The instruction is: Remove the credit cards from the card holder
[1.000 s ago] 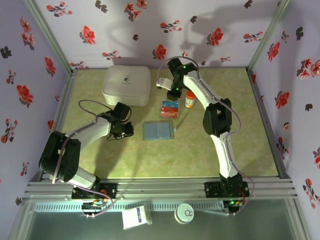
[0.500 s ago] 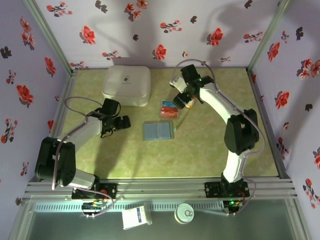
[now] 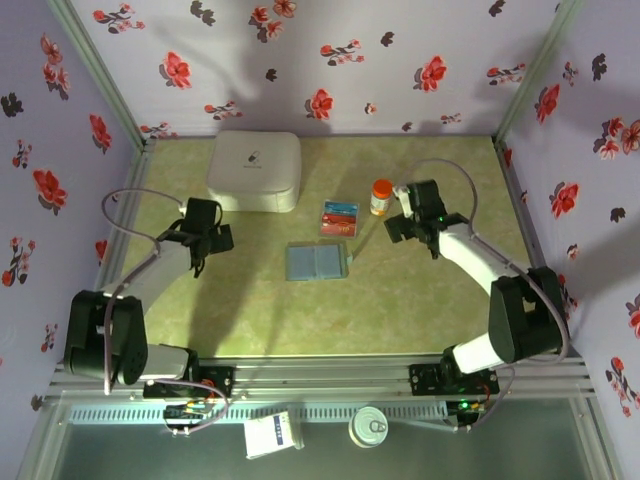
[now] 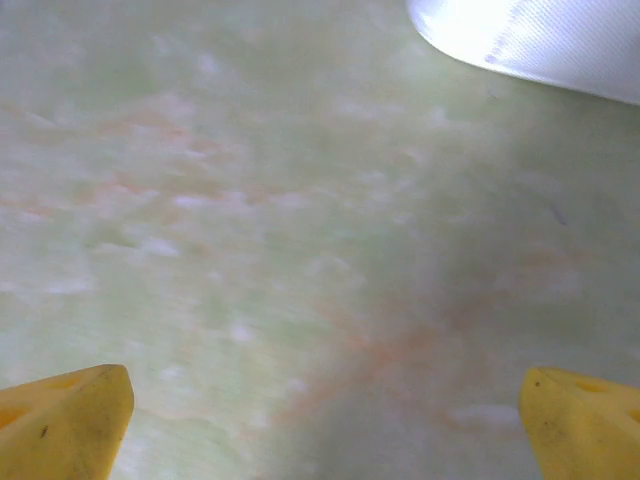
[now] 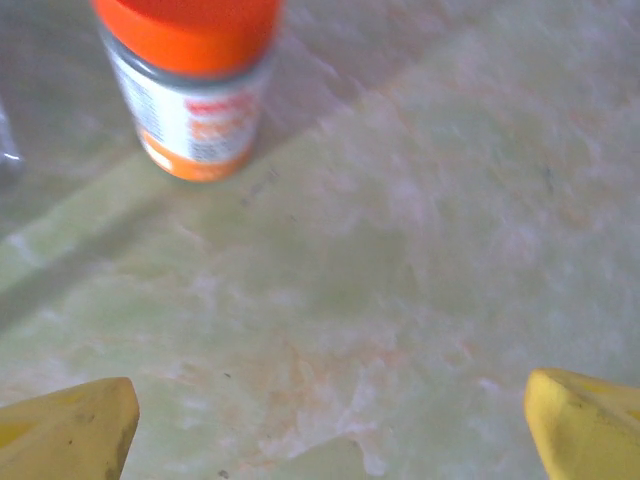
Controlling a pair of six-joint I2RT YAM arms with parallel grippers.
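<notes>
beyond card holder [image 3: 318, 262], credit cards [image 3: 339, 217] lie out.

Red-orange credit cards [image 3: 339, 217] lie just beyond the card holder [image 3: 318, 261] — open, flat.

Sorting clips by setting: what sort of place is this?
Likely a robot test cell: green tabletop walled by flowered panels, with left arm and right arm bolted to an aluminium rail.
</notes>
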